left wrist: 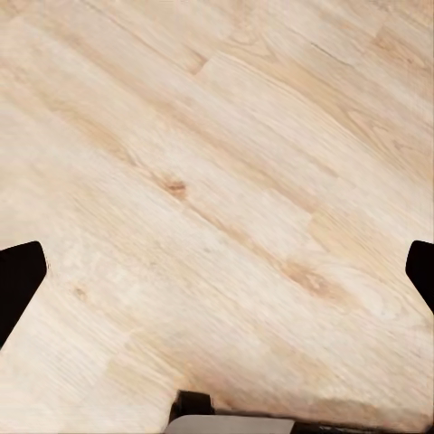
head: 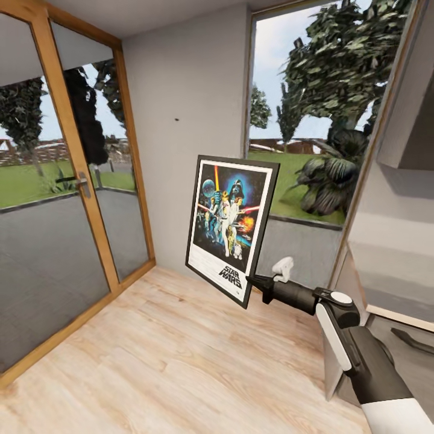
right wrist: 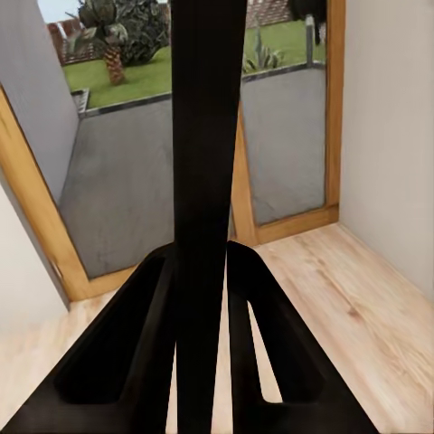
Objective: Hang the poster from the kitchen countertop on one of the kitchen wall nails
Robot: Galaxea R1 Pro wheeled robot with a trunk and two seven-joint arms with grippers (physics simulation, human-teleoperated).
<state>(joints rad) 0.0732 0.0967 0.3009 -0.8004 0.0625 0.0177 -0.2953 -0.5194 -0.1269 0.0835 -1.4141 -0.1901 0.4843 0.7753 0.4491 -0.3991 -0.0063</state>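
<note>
Head view: going left to right, a nail [head: 177,119] is showing bare on the wall; the poster [head: 232,226] is hanging in mid-air, off the bench, the right tool [head: 249,281] clamping its lower corner. Hanging remains.

A pale wood-plank floor [head: 175,355] runs to the grey wall and the wood-framed glass doors [head: 66,199]. A grey cabinet's [head: 334,361] base stands on it at right.
</note>
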